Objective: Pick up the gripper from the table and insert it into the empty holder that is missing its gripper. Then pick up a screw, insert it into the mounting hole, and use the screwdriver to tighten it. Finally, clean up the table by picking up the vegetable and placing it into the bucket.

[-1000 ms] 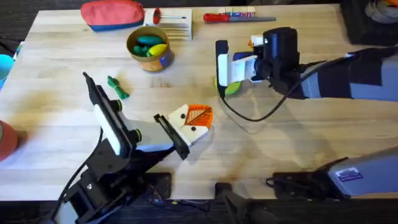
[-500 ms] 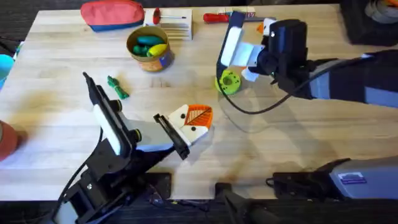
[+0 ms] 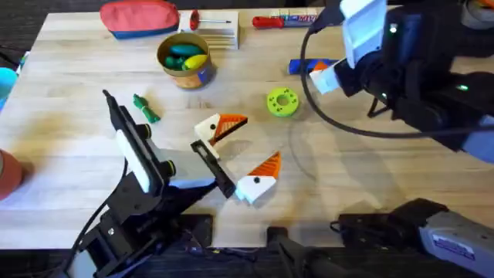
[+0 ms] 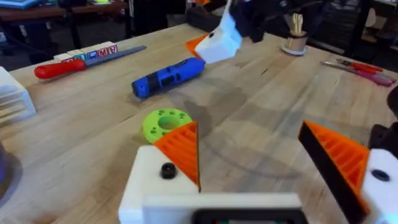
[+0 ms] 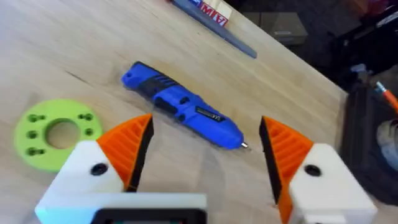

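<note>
Wide bare wood lies open across the left side of the table and along the right, in front of the raised right arm. The left gripper sits spread in the middle, fingers well apart, fencing off the centre. Just beyond it the green disc lies flat, with a clear lane between it and the blue screwdriver. The right gripper hangs open above that screwdriver, nothing between the pads. The back edge is crowded: bucket, red pouch, red-handled screwdriver. The vegetable lies near the left arm's dark link.
</note>
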